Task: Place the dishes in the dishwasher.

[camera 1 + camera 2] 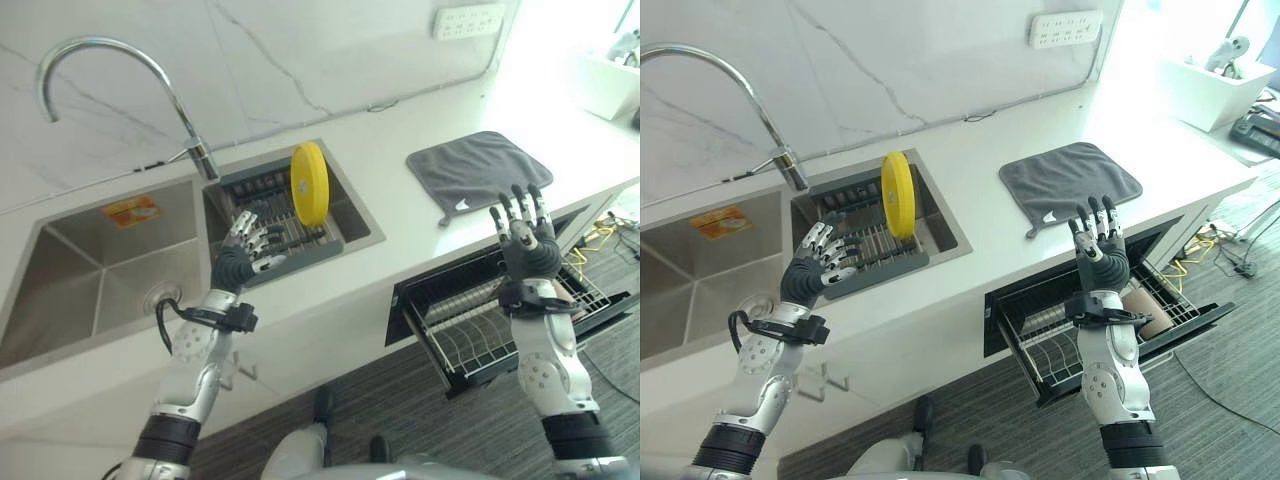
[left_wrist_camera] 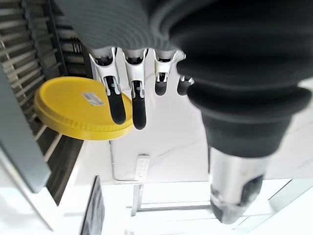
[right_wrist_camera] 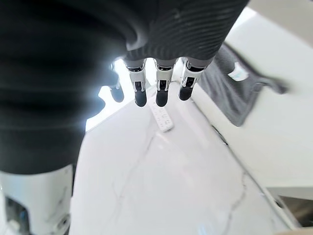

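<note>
Both robot hands (left (image 1: pixel 243 252), right (image 1: pixel 524 240)) spread open, holding nothing.

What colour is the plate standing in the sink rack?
The plate is yellow; it shows best in the left eye view.

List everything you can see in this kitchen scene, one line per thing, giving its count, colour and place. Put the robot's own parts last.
plate: one, yellow, standing on edge in the dish rack
dish rack: one, dark grey, in the small basin right of the sink
sink: one, steel, at the counter's left end, orange sticker on its back wall
faucet: one, chrome, arching over the sink
cloth: one, grey, flat on the counter to the right
counter: one, white
power strip: one, white, on the marble wall
dishwasher drawer: one, black, pulled open below the counter, wire rack inside
left hand: one, open, above the rack's front edge
right hand: one, open, raised over the drawer
</note>
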